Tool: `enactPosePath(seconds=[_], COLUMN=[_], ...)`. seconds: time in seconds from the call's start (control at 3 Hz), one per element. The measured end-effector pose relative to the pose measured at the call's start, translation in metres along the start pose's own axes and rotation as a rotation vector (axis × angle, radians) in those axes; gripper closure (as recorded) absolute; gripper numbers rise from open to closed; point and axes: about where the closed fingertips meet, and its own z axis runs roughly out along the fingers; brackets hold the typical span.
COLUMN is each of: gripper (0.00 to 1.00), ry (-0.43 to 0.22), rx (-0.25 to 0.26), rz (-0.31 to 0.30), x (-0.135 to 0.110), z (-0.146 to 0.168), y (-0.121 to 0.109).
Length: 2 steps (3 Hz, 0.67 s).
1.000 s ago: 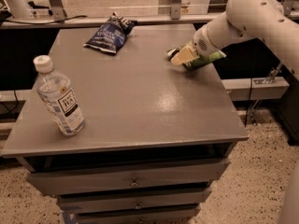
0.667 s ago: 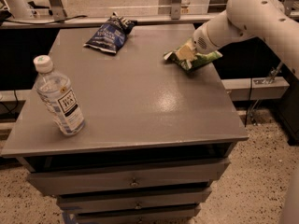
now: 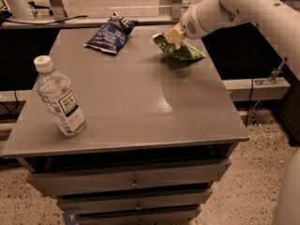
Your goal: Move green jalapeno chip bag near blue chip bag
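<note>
The green jalapeno chip bag (image 3: 179, 50) hangs tilted just above the grey table (image 3: 136, 102), at its far right. My gripper (image 3: 174, 35) is shut on the bag's top edge and holds it up. The blue chip bag (image 3: 110, 34) lies crumpled on the table at the far middle, to the left of the green bag, with a gap of bare table between them. My white arm (image 3: 243, 8) reaches in from the upper right.
A clear plastic water bottle (image 3: 60, 97) with a white cap stands near the table's front left. Drawers (image 3: 133, 182) sit under the tabletop. A metal frame (image 3: 56, 1) and a rail run behind the table.
My gripper has carried the green bag to the left, toward the blue bag, and lifted it slightly off the table. The blue bag and the bottle have not moved.
</note>
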Motion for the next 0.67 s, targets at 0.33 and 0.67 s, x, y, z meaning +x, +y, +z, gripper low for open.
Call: enactPosePath(seconds=[0.33, 0.67], gripper=[1.00, 1.00], ry=[0.000, -0.061], rx=[0.000, 0.027], rz=[0.000, -0.068], x=[0.000, -0.013], z=[0.000, 0.002], y=[0.000, -0.004])
